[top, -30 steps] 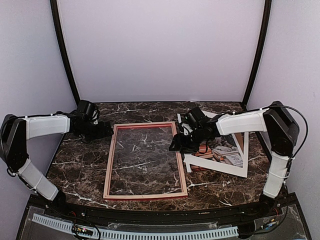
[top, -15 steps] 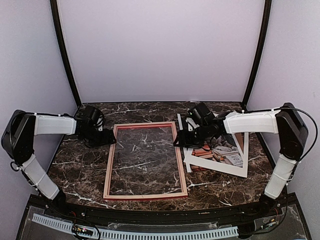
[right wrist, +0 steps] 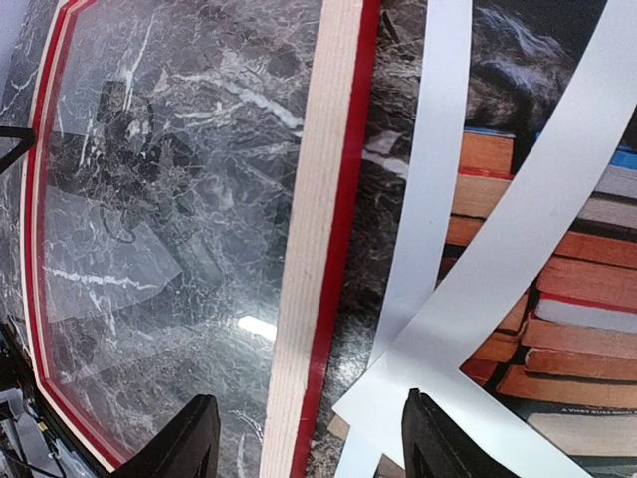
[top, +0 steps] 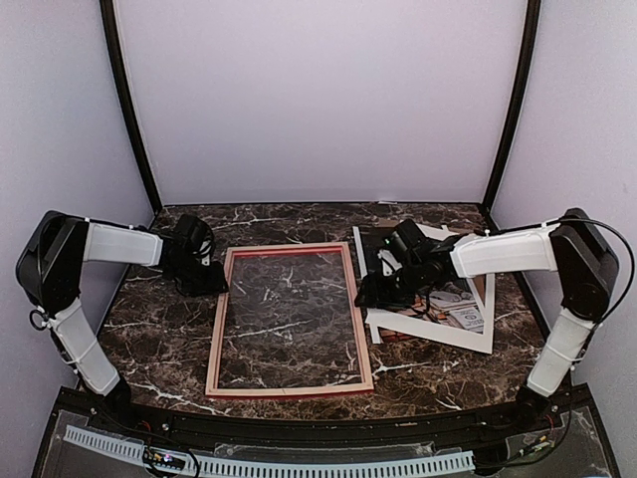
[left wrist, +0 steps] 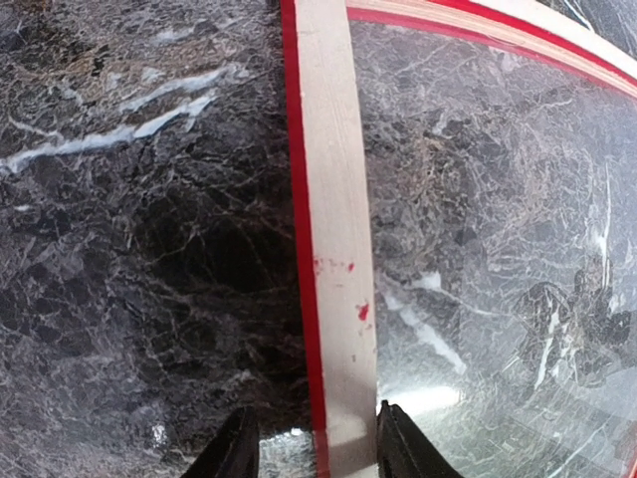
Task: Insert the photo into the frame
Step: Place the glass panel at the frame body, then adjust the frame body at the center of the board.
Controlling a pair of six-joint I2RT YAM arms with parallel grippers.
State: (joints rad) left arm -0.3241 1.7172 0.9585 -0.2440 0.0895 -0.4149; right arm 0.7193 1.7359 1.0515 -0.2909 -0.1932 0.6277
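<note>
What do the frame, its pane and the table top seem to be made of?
The frame: probably pale bare wood, matt, with red paint on its edge and a few red specks. Its pane: glass or clear plastic, glossy, showing reflections. The table top: dark marble or a marble-look surface, white veins.

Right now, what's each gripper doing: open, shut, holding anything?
Left gripper: open, astride the frame at its left rail, not clamped.
Right gripper: open over the frame's right rail, holding nothing.
</note>
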